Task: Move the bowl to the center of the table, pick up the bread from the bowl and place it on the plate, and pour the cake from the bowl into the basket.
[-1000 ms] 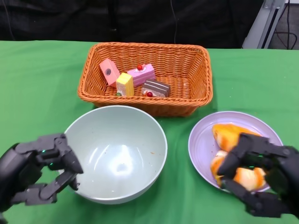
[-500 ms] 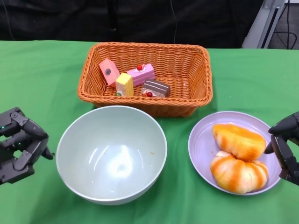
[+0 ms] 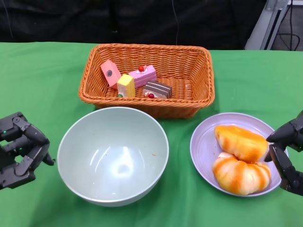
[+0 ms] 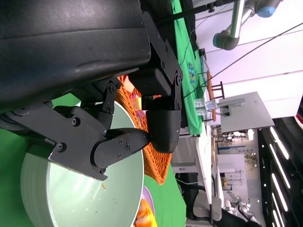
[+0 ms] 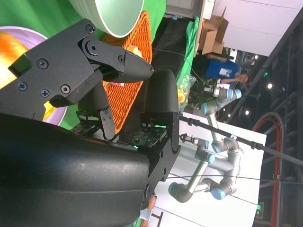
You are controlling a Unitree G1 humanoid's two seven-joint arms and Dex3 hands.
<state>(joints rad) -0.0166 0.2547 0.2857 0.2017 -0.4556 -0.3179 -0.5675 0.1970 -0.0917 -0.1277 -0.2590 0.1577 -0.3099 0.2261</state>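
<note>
Head view bright, even overhead light, sharp across the green table [image 3: 246, 80]. Soft glare patches inside the bowl [image 3: 112, 155], strongest near its bottom; faint sheen on the plate [image 3: 201, 149] rim right of the bowl. Shadows soft and short, tucked under the bowl's near edge and along the basket [image 3: 147, 75] front wall just behind it. Backdrop behind the basket dark, no detail. Both wrist views: black hand shells close up, underexposed; white room beyond the bowl blown out, ceiling strip lights flaring

A robot lab: other robot arms [image 5: 208, 161] stand nearby, with cardboard boxes [image 5: 214, 32] and a green-covered worktop [image 3: 42, 80].
</note>
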